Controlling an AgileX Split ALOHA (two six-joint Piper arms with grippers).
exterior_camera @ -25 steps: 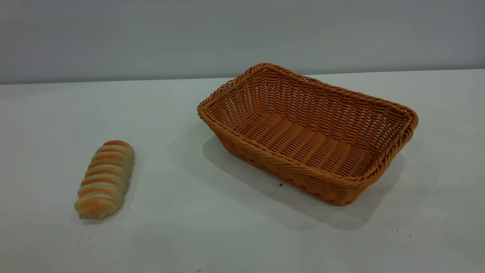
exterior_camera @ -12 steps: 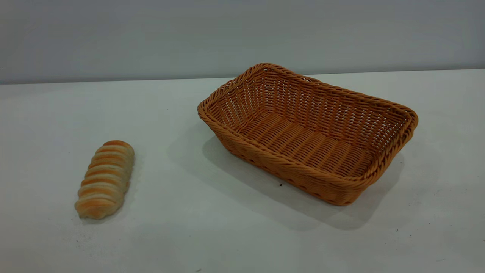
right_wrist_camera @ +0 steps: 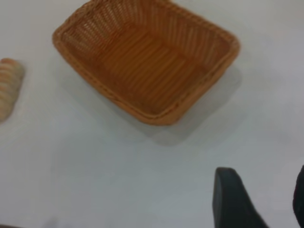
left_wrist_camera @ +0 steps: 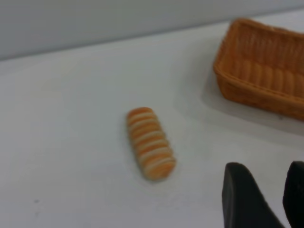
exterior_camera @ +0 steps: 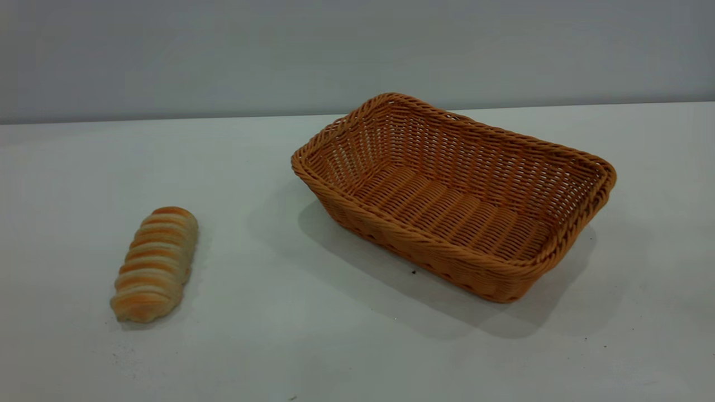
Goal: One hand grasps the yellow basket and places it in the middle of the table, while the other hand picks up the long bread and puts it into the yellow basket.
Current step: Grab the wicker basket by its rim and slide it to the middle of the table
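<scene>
Basket, the yellow basket (exterior_camera: 453, 196), set empty right of centre on the table (exterior_camera: 290, 312), the long bread (exterior_camera: 155, 264) laid well apart at its left, left gripper (left_wrist_camera: 266, 194) and right gripper (right_wrist_camera: 259, 199) each held above bare tabletop, fingers parted, nothing gripped.

Left gripper (left_wrist_camera: 267, 192) and right gripper (right_wrist_camera: 259, 199) cut off at wrist-view edges, long bread (right_wrist_camera: 8, 88) half cropped beside yellow basket (right_wrist_camera: 142, 57).
</scene>
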